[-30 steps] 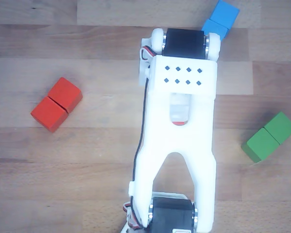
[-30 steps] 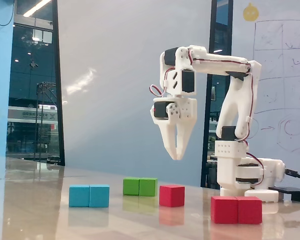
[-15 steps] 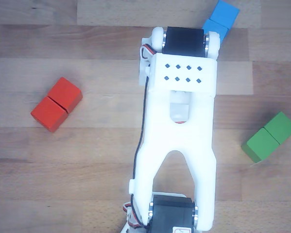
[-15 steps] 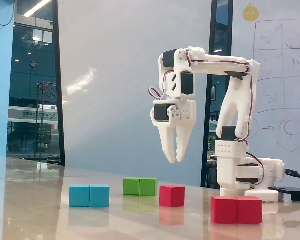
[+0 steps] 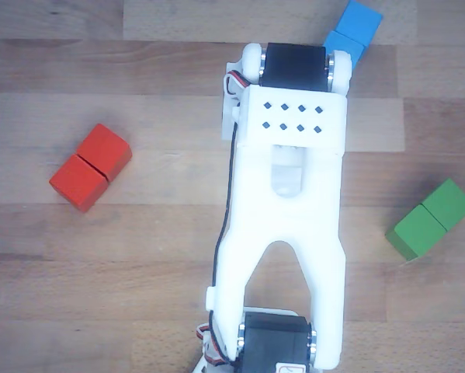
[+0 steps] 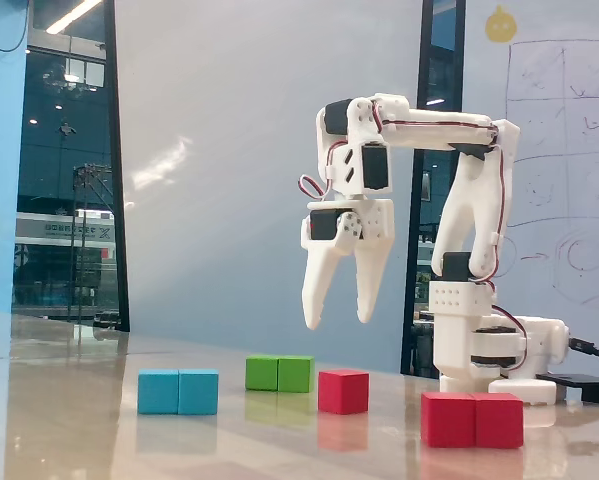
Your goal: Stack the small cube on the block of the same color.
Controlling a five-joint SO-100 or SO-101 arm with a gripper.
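Nothing is stacked yet: the gripper (image 6: 337, 322) hangs spread and empty right above the small cube (image 6: 343, 391), with the red block (image 6: 472, 419) untouched beside.

A small red cube (image 6: 343, 390) with plain matte faces. A longer red block (image 6: 472, 419) in the same shade, a thin dark seam across its middle. A bright blue block (image 6: 178, 391) and a green block (image 6: 279, 373), each with a like seam. The robot arm (image 6: 449, 180) is white with black motor housings and thin red and black wires; from above, its white plate carries two rows of small dark diamond-shaped holes. The gripper (image 6: 336, 322) is plain white. The table (image 5: 139, 272) is pale wood with brown grain running in long planks.
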